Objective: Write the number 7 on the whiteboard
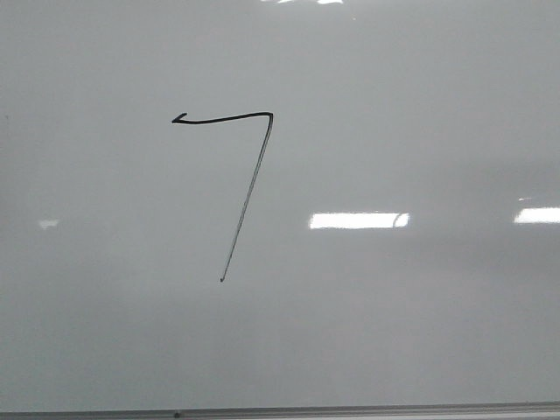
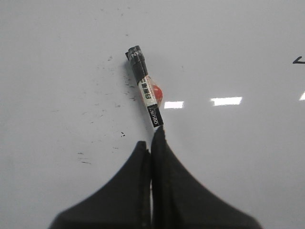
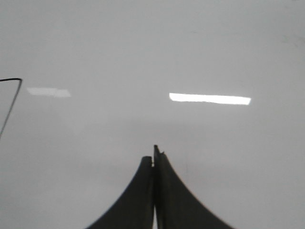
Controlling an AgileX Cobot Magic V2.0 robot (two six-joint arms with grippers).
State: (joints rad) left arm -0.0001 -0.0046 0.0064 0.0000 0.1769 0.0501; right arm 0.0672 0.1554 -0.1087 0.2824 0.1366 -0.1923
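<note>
The number 7 [image 1: 249, 197] is drawn in black on the whiteboard [image 1: 394, 332], left of centre, with a hooked top bar and a long slanting stem. Neither gripper shows in the front view. In the left wrist view my left gripper [image 2: 150, 140] is shut, its jaws pressed together. A black marker [image 2: 145, 88] with a white label lies on the whiteboard [image 2: 238, 157] just beyond the fingertips, its near end hidden behind one finger. The 7's hook [image 2: 299, 60] shows at that view's edge. My right gripper [image 3: 153, 155] is shut and empty over the whiteboard [image 3: 214, 47], with the 7's corner [image 3: 19, 79] off to one side.
A red-orange blob [image 2: 156, 90] sits beside the marker's label. Faint black smudges [image 2: 95, 114] mark the board near the marker. The board's thin grey frame edge [image 1: 350, 409] runs along the bottom of the front view. Bright light reflections [image 1: 354, 220] lie on the board.
</note>
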